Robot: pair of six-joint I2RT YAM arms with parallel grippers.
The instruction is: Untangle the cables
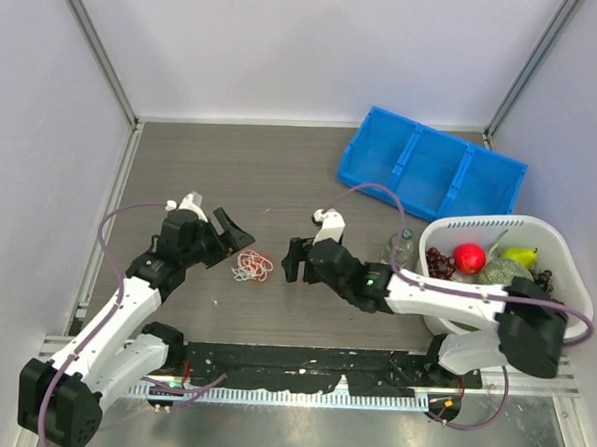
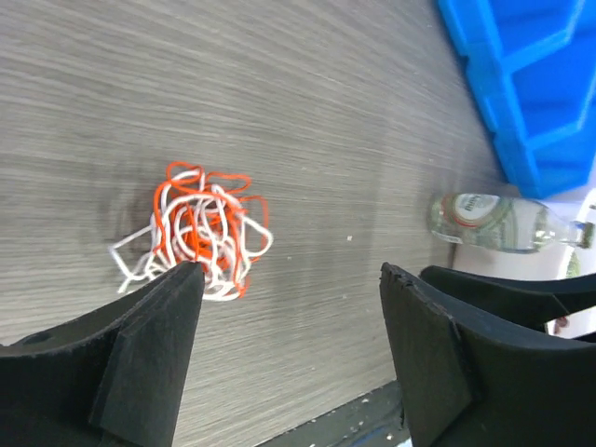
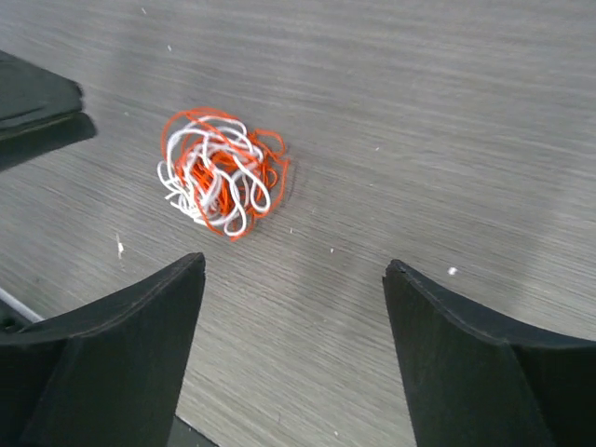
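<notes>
Cables (image 1: 252, 268) on table (image 1: 231, 170) between left gripper (image 1: 236, 238) and right gripper (image 1: 292, 261); bottle (image 1: 401, 248) right, beside basket (image 1: 489, 220); bin (image 1: 431, 170) behind.

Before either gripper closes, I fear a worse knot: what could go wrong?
The cables are one tight red-and-white clump, so a pinch may take several strands and tighten it. The open left gripper and right gripper flank it and could collide. The bottle sits near the right arm; a swing may knock it.

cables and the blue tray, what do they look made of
The cables: thin cords, likely plastic-coated, smooth and slightly glossy, holding springy loops; core not visible. The blue tray: probably rigid moulded plastic, uniform colour with divider walls.
</notes>
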